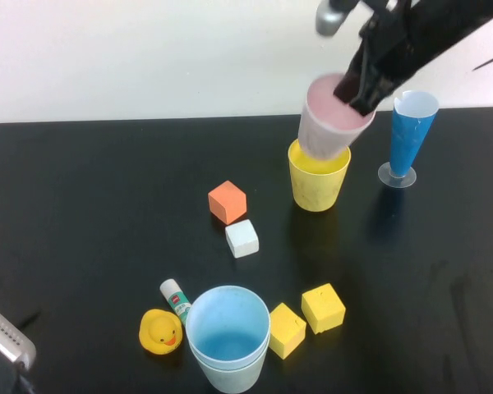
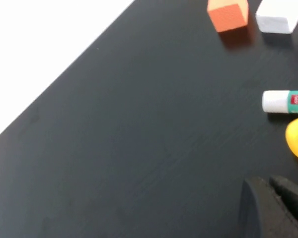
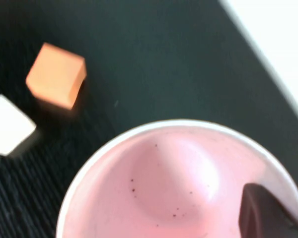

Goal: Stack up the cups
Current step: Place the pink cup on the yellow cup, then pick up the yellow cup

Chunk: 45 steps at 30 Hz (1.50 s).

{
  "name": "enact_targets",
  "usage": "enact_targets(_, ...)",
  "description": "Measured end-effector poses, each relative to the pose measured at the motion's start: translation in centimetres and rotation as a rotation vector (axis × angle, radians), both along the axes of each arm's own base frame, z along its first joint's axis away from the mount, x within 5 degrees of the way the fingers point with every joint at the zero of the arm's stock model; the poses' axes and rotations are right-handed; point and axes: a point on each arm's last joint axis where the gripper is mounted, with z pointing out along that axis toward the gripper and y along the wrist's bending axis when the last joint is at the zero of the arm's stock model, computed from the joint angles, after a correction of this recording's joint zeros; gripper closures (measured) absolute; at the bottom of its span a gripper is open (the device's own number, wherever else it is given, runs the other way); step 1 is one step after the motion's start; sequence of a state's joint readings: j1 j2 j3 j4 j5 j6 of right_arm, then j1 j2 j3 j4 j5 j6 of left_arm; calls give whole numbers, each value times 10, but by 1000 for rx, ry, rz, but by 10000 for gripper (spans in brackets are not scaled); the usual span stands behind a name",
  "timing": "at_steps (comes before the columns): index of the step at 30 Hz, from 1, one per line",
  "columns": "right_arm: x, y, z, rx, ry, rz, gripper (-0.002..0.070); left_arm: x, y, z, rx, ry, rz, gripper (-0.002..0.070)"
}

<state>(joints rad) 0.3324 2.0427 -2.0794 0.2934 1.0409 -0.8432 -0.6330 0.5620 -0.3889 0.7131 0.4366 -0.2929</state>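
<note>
My right gripper [image 1: 357,94] is shut on the rim of the pink cup [image 1: 324,123], one finger [image 3: 260,213] inside it. The pink cup hangs tilted, its base at the mouth of the upright yellow cup [image 1: 316,185] at the back right. In the right wrist view the pink cup's inside [image 3: 174,188] fills the lower part. The light blue cup [image 1: 228,332] stands at the front centre, nested in another whitish cup whose rim [image 1: 230,373] shows below it. My left gripper [image 2: 270,198] is shut and empty at the front left corner [image 1: 0,353].
A tall blue cone on a clear base [image 1: 409,135] stands just right of the yellow cup. An orange cube [image 1: 227,202] and a white cube [image 1: 241,238] lie mid-table. Two yellow cubes [image 1: 323,308], a rubber duck [image 1: 160,332] and a glue stick [image 1: 176,299] surround the blue cup.
</note>
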Motion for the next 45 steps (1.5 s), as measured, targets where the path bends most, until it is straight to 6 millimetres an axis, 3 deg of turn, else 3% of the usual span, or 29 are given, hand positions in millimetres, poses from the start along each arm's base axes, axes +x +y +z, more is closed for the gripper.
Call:
enact_targets(5,10,3,-25,-17,65,-11,653,1,1,1,-11,-10,12,673)
enact_targets(11,14,7,-35,7,95,-24,629,1,0,1,-17,-14,14,673)
enact_targets(16,15,9,-37,35,105,-30,464,1,-1,2,-56,-15,17,673)
enact_targets(19,16,9,-37,40,100,-32,369,1,-5,6,-178,-14,21,673)
enact_targets(26,23,11,-51,42,115,-48,318,-2,-22,17,-418,-79,-130,673)
enact_targets(32,31,14,-78,29,171,-64,328,-7,-31,27,-504,-132,-242,673)
enact_targets(34,32,15,-83,24,185,-63,381,-7,-31,27,-529,-121,-238,673)
enact_targets(36,32,15,-85,20,194,-61,483,-7,-31,27,-563,-102,-228,673)
enact_targets(38,31,15,-84,28,200,-57,587,-7,-31,27,-604,-80,-216,673)
enact_targets(42,29,21,-70,96,221,-35,608,-8,-32,28,-745,-16,-187,673)
enact_targets(45,24,30,-45,165,215,9,624,-7,-32,29,-874,52,-144,673)
